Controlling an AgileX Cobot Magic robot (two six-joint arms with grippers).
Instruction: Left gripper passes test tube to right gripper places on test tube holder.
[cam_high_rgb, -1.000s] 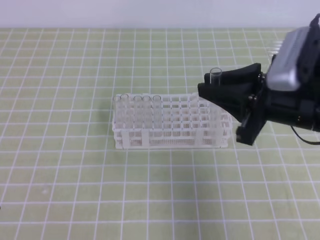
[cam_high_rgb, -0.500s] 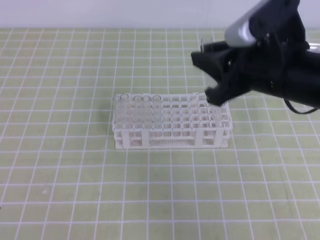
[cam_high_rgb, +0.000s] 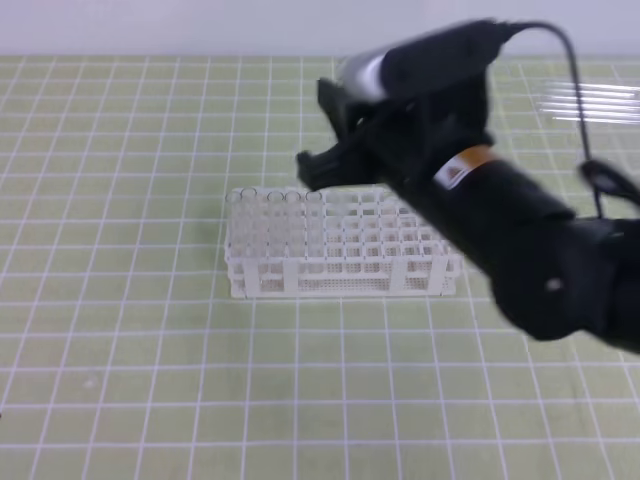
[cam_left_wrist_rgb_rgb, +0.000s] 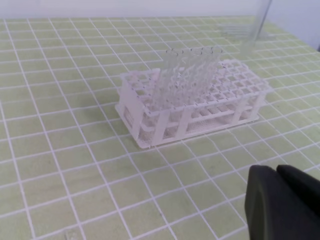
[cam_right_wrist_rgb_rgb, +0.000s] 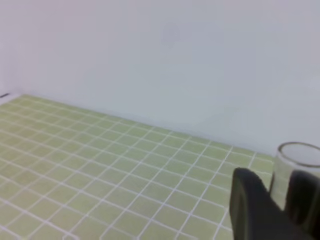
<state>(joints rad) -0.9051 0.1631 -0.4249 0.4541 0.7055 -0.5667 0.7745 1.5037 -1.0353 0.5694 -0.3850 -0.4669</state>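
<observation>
The white test tube holder (cam_high_rgb: 345, 272) stands mid-table and holds several clear tubes (cam_high_rgb: 276, 215) at its left end. It also shows in the left wrist view, test tube holder (cam_left_wrist_rgb_rgb: 165, 125) and its tubes (cam_left_wrist_rgb_rgb: 192, 70). My right gripper (cam_high_rgb: 318, 135) reaches in from the right and hovers above the holder's back left. In the right wrist view the right gripper (cam_right_wrist_rgb_rgb: 280, 195) is shut on the test tube (cam_right_wrist_rgb_rgb: 296, 162), whose rim rises between the fingers (cam_right_wrist_rgb_rgb: 250, 205). The tube cannot be made out in the high view. My left gripper (cam_left_wrist_rgb_rgb: 276, 174) is shut and empty, low at the front, well short of the holder.
The table carries a green mat with a white grid (cam_high_rgb: 150, 350). Pale streaks (cam_high_rgb: 590, 100) show at the back right. A pale wall runs behind the table (cam_right_wrist_rgb_rgb: 150, 50).
My right arm has swung left and upward with the tube, from beside the holder's right end to above its back left. Holder and left gripper have not moved.
</observation>
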